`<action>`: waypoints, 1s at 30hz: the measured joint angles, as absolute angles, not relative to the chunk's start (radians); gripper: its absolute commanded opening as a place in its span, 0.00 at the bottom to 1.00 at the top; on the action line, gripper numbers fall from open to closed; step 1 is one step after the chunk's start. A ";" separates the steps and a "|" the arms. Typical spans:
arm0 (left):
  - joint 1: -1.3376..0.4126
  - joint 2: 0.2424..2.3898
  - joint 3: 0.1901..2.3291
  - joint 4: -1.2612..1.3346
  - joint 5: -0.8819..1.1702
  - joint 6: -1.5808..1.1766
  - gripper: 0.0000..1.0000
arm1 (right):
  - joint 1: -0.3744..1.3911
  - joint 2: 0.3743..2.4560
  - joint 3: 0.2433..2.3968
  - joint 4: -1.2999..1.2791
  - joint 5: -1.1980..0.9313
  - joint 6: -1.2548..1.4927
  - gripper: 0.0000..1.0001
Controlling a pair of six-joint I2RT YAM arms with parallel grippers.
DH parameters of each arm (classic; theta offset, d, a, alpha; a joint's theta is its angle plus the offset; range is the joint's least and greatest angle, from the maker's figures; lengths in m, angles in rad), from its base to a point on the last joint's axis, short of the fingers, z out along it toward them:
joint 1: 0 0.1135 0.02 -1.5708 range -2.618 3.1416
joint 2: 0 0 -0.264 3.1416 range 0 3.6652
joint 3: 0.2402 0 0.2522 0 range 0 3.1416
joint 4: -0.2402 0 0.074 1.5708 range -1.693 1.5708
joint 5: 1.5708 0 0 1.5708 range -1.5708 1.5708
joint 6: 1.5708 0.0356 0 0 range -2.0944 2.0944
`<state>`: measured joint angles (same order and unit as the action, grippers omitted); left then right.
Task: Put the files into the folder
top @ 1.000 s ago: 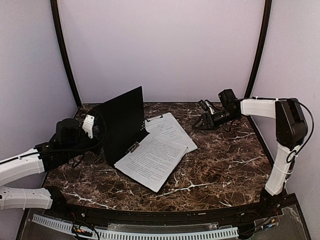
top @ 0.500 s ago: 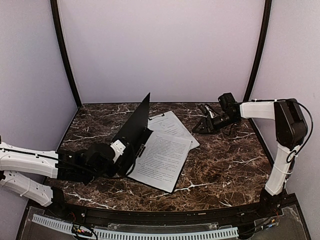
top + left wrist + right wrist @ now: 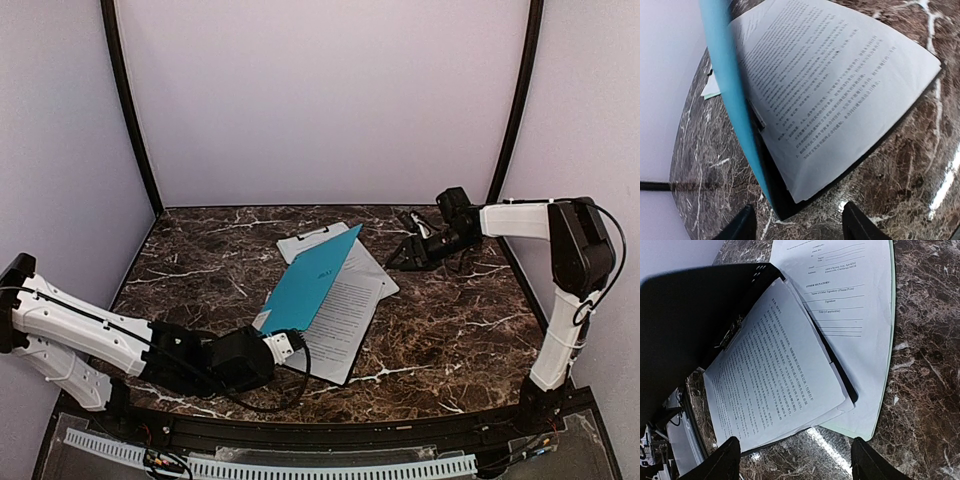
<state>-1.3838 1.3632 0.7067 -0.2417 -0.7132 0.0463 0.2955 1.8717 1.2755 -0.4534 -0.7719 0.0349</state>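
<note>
Working remotely, I hold my left fingers [image 3: 745,227] parted and empty at the near corner of the folder [image 3: 310,280], which stands half shut over a printed file [image 3: 345,320] on the table [image 3: 450,330]. My right fingers [image 3: 729,460] are likewise spread and empty. Best to let it settle flat without dragging the paper.

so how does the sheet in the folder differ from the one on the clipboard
The folder sheet is packed with dense text; the clipboard sheet is a form with short lines and blanks. The folder sheet lies on the folder's black inside, under its tilted teal cover; the clipboard sheet rests on a pale green clipboard. Both are white, printed black, lying flat.
</note>
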 measured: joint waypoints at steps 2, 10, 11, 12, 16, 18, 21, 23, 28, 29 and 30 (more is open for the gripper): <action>-1.402 1.363 0.722 -0.257 -0.693 0.053 0.75 | 0.295 1.872 1.273 -0.459 -0.763 0.034 0.75; -1.425 1.325 0.766 -0.316 -0.536 0.042 0.97 | 0.295 1.859 1.259 -0.495 -0.686 0.025 0.98; -1.425 1.306 0.766 -0.321 -0.522 0.039 0.98 | 0.295 1.851 1.258 -0.501 -0.666 0.024 0.99; -1.425 1.283 0.765 -0.324 -0.513 0.033 0.98 | 0.295 1.837 1.258 -0.507 -0.645 0.023 0.99; -1.425 1.141 0.748 -0.297 -0.570 0.000 0.99 | 0.295 1.756 1.250 -0.508 -0.565 0.032 0.99; -1.414 1.073 0.732 -0.261 -0.620 -0.012 0.99 | 0.295 1.714 1.237 -0.494 -0.523 0.038 0.99; -1.333 0.970 0.705 -0.187 -0.660 -0.037 0.99 | 0.295 1.669 1.217 -0.467 -0.467 0.044 0.99; -1.225 0.906 0.680 -0.124 -0.674 -0.062 0.99 | 0.295 1.644 1.195 -0.439 -0.442 0.049 0.99; -1.022 0.847 0.634 -0.028 -0.690 -0.126 0.99 | 0.302 1.586 1.121 -0.358 -0.421 0.063 0.99; -0.995 0.851 0.632 -0.016 -0.689 -0.138 0.99 | 0.305 1.571 1.104 -0.344 -0.417 0.064 0.99; -0.969 0.860 0.632 -0.006 -0.683 -0.149 0.99 | 0.311 1.552 1.082 -0.329 -0.411 0.066 0.99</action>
